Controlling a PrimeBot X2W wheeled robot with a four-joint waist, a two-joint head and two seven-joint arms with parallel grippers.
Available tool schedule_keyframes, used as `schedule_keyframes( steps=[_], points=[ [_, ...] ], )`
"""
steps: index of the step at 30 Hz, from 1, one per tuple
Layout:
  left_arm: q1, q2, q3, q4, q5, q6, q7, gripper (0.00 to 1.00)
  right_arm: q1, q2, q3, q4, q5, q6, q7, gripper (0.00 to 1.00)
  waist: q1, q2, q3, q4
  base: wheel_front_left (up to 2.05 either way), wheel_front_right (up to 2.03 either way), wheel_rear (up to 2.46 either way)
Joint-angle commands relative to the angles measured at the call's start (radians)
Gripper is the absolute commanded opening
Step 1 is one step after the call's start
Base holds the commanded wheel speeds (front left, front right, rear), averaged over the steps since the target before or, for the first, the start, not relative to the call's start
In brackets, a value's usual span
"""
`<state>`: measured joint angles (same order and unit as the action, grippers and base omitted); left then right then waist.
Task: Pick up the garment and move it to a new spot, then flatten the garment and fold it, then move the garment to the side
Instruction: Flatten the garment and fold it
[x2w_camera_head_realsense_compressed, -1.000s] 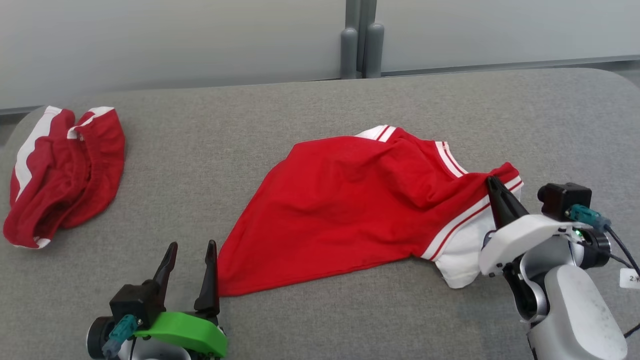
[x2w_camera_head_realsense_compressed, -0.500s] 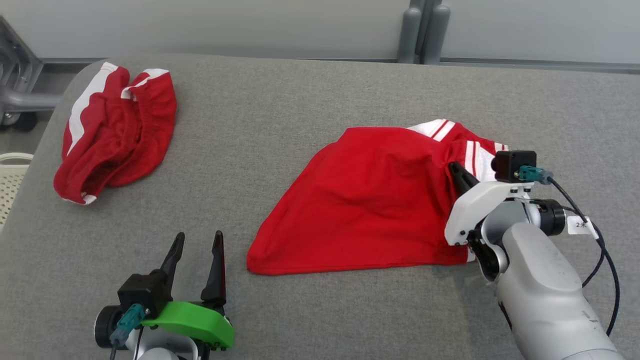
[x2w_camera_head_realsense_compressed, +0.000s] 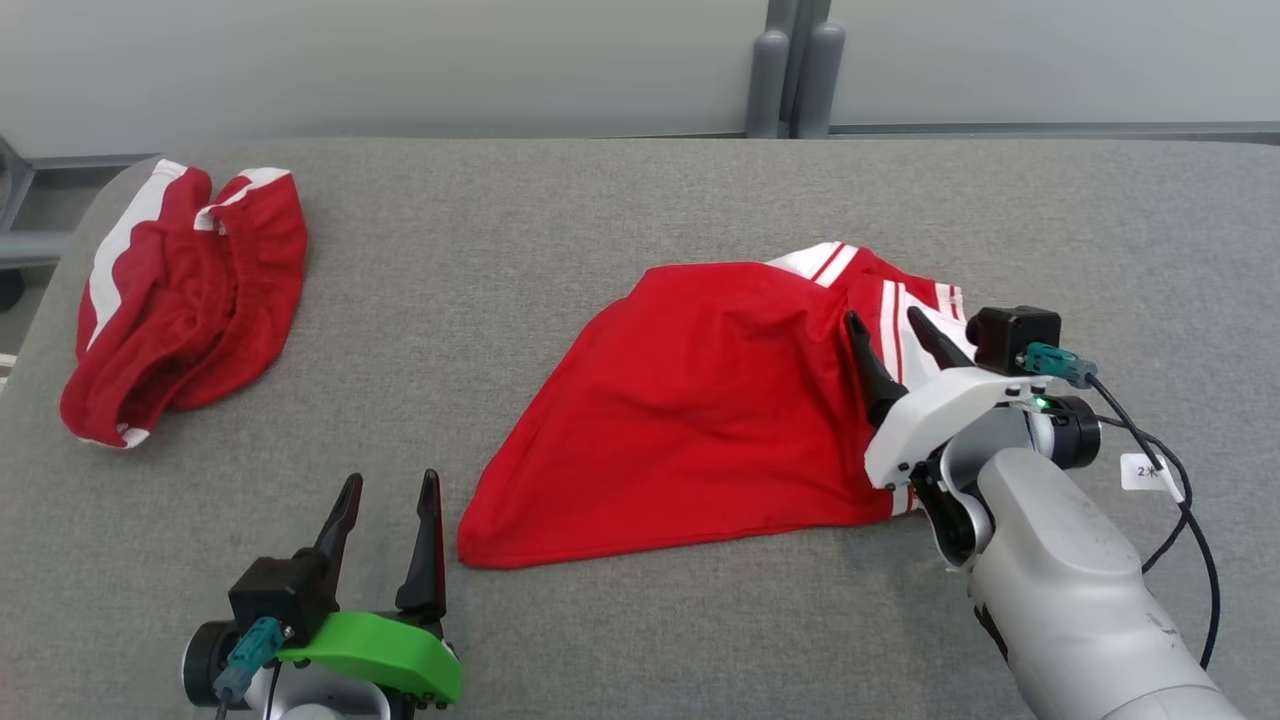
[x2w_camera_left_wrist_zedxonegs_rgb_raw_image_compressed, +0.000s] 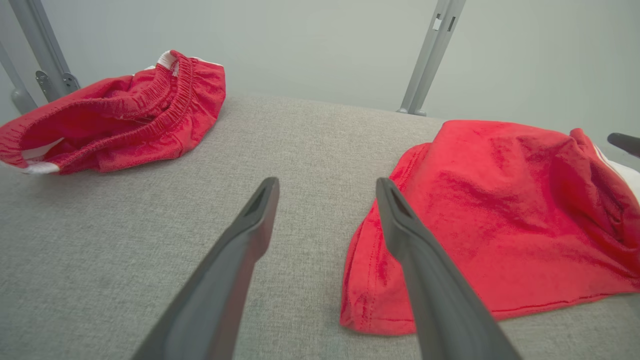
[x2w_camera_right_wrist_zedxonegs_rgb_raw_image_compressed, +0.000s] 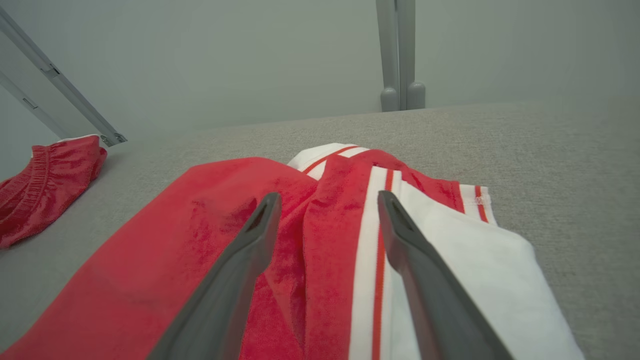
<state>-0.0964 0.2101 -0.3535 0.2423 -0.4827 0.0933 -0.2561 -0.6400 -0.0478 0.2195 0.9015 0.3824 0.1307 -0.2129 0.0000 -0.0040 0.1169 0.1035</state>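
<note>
Ahead of both sets of jaws, the grey padded table (x2w_camera_head_realsense_compressed: 560, 220) runs bare to its far edge, where twin grey posts (x2w_camera_head_realsense_compressed: 790, 80) stand against the wall. My left gripper (x2w_camera_head_realsense_compressed: 391, 480) sits with its jaws wide apart and nothing between them. Bare table lies ahead of it, and just right of its right finger is the near corner of the red jersey (x2w_camera_head_realsense_compressed: 690, 400). Well to the left of those jaws, near the table's rounded corner, a pair of red shorts (x2w_camera_head_realsense_compressed: 185, 300) lies bunched, its elastic waistband showing. My right gripper (x2w_camera_head_realsense_compressed: 882, 318) is open too, its fingers spread above the right end of the red jersey, gripping nothing that I can see. There is open table to the right of it. The red jersey lies roughly triangular and mostly smooth. A fold runs under the right jaws, and red-striped white trim and a white panel are bunched at that end.
</note>
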Motion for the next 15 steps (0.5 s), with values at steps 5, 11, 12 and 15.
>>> schedule_keyframes(
  steps=[5, 11, 12, 15],
  points=[
    [0.021, 0.01, 0.0, -0.01, -0.002, 0.009, -0.002, 1.0, 0.054, -0.011, -0.093, -0.012, -0.036, 0.0, -0.027, 1.0, 0.0, 0.004, -0.038, -0.065, 0.0, 0.0, 0.0],
    [0.024, 0.014, -0.005, -0.034, 0.002, 0.016, -0.001, 1.0, 0.136, -0.035, -0.217, 0.007, -0.071, 0.0, -0.008, 1.0, 0.0, 0.004, -0.045, -0.063, 0.0, 0.0, 0.0],
    [0.026, 0.015, -0.005, -0.038, 0.002, 0.018, 0.0, 1.0, 0.148, -0.037, -0.235, 0.012, -0.073, 0.0, -0.001, 1.0, 0.0, 0.004, -0.043, -0.06, 0.0, 0.0, 0.0],
    [0.028, 0.019, -0.003, -0.046, 0.001, 0.02, 0.0, 1.0, 0.164, -0.037, -0.265, 0.023, -0.076, 0.0, 0.01, 1.0, 0.0, 0.004, -0.039, -0.05, 0.0, 0.0, 0.0]
  ],
)
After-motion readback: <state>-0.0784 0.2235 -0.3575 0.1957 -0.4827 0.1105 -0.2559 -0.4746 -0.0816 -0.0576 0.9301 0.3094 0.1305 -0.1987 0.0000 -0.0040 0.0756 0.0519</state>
